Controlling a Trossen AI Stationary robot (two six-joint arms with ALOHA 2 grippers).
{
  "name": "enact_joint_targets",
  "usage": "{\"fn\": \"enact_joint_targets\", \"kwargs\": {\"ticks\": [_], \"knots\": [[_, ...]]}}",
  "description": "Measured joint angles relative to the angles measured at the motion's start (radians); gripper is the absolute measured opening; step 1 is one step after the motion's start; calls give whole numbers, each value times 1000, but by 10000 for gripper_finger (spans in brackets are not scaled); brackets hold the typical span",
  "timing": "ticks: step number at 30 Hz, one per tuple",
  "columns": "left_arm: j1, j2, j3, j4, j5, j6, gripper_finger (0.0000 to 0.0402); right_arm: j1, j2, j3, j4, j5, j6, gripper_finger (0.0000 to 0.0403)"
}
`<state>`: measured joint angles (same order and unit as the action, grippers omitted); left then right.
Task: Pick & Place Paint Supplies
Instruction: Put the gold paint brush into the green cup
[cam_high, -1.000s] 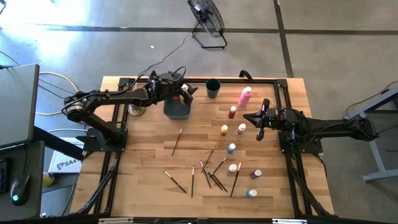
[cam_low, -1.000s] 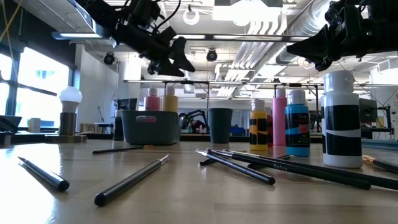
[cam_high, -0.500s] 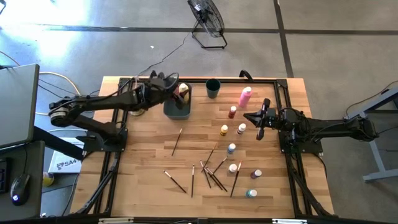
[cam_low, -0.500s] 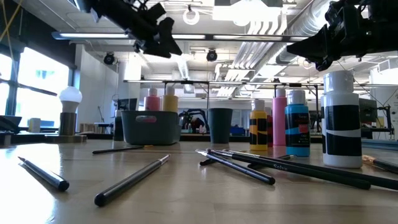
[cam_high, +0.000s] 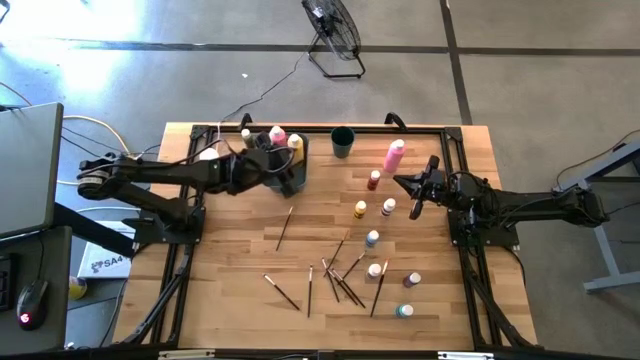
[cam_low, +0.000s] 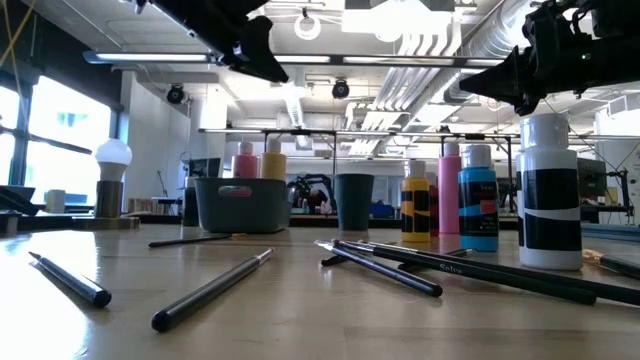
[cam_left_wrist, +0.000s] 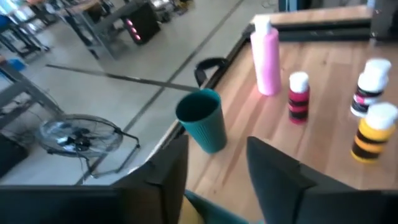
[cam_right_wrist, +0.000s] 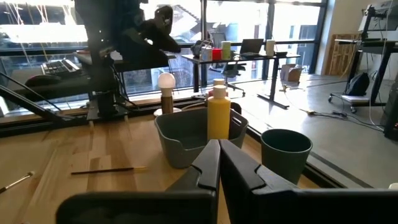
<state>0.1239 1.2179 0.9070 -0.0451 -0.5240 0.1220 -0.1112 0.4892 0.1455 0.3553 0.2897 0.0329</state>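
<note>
Wooden table (cam_high: 240, 255) | left tool (cam_high: 283, 166) apart over bin (cam_high: 285, 179) | right tool (cam_high: 415, 195) together beside white-capped bottles (cam_high: 388, 207)

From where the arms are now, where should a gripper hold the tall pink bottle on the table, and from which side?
Grip the pink bottle around its straight body, below the narrow white cap. It stands upright with free space toward the right gripper, so a level approach from that side probably suits best; the small red bottle stands close on the other side.

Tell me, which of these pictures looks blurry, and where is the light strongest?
Left wrist view: soft and smeared, the teal cup and pink bottle fuzzy-edged. Low view: near brushes blurred, bright ceiling lamps glaring. Right wrist view: windows washed out behind the yellow bottle.
</note>
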Motion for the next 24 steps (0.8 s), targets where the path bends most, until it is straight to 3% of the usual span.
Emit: {"fn": "enact_joint_targets", "kwargs": {"ticks": [7,16,24], "knots": [[0,0,-1,-39,-7,-21,73,0,0,0,0,0,0,3],[1,-1,-12,-45,-17,-18,12,0,0,0,0,57,27,3],[1,-14,-167,172,24,8,5,0,0,0,0,78,27,3]]}}
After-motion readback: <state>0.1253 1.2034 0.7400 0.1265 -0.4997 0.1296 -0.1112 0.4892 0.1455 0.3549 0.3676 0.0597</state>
